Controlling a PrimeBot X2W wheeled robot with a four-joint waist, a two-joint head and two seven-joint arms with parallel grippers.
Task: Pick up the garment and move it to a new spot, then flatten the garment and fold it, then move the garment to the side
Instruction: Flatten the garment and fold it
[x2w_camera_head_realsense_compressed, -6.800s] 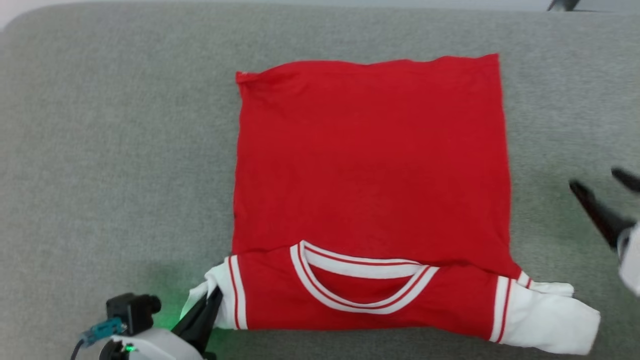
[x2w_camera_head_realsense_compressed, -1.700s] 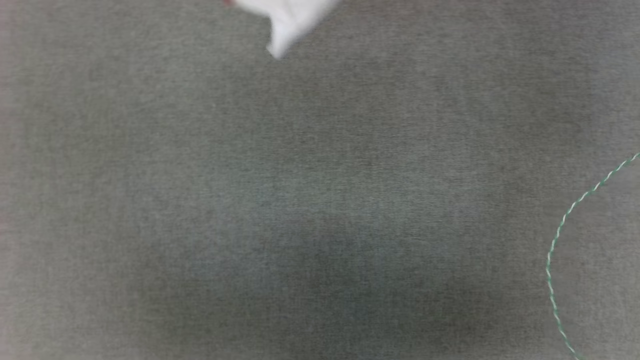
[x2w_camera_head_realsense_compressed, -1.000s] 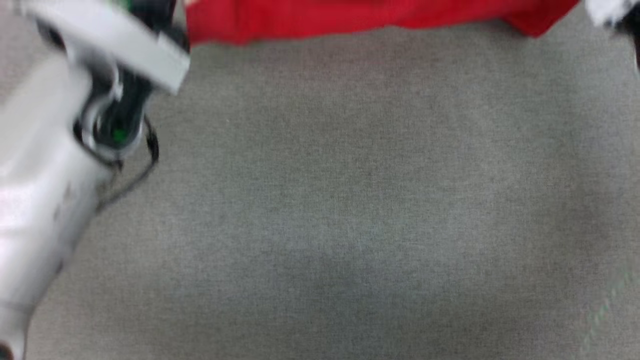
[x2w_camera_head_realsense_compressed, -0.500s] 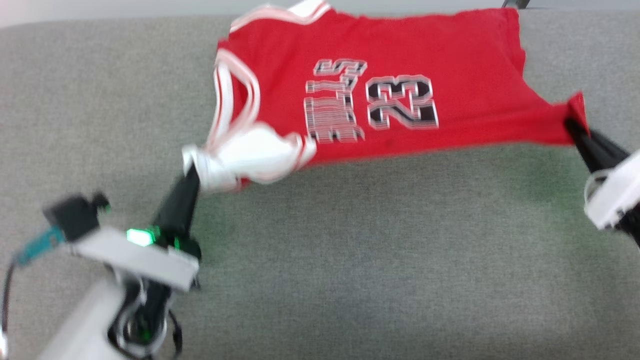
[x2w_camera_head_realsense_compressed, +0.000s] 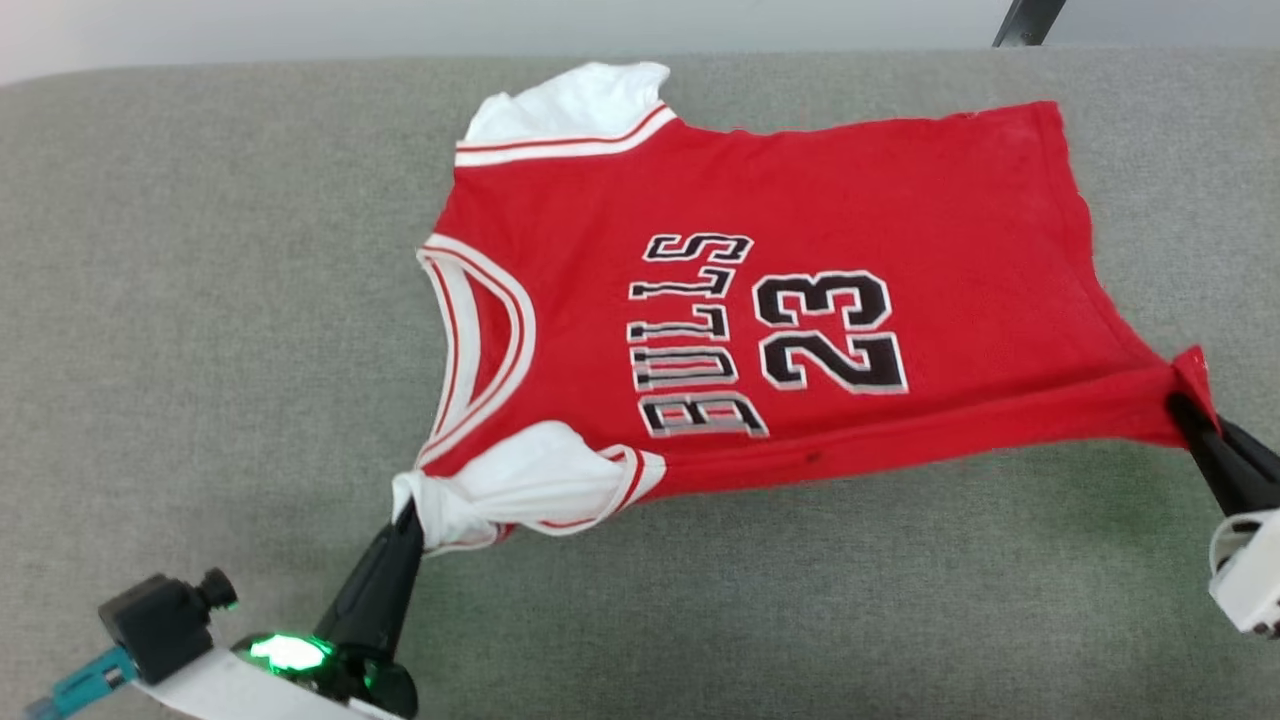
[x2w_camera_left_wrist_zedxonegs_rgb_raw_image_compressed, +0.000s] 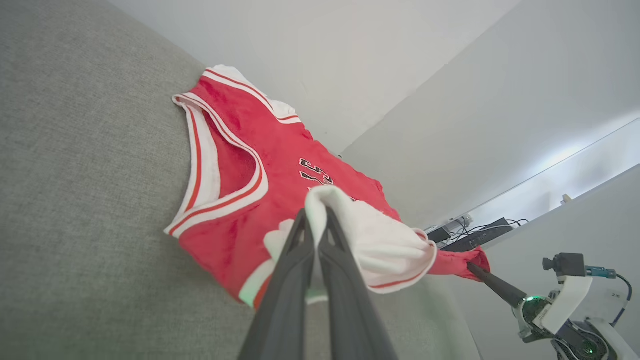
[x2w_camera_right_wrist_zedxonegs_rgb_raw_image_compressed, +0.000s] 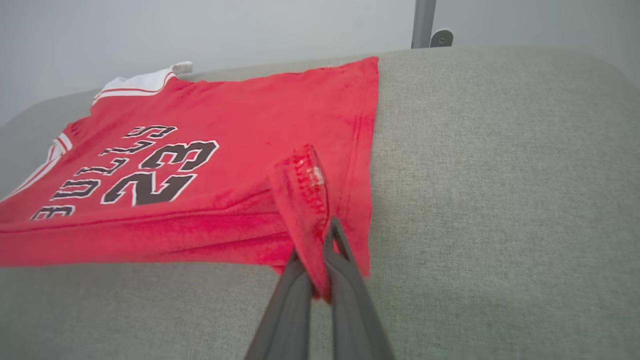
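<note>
So, how the garment (x2w_camera_head_realsense_compressed: 800, 200) handles: light, floppy knit with no stiffness at all, so I'd expect it to sag and bunch wherever it isn't held; probably won't slide much on this upholstery
where to grab: corners and edges, I'd say. Two spread-out pinches keep an edge taut, a single one would let it crumple
left gripper (x2w_camera_head_realsense_compressed: 408, 520): fingers pressed together on the bunched near white sleeve
right gripper (x2w_camera_head_realsense_compressed: 1180, 405): pinching the near hem corner, red fabric folded between its fingers
where it is: front up on the grey cushion (x2w_camera_head_realsense_compressed: 200, 300), collar toward the robot's left, hem toward its right, near edge stretched between the two grippers, far side resting on the cushion
looks: red body, white sleeves with red stripes, white-and-red round-neck trim, black white-outlined BULLS 23 — mostly spread out, a few wrinkles
</note>
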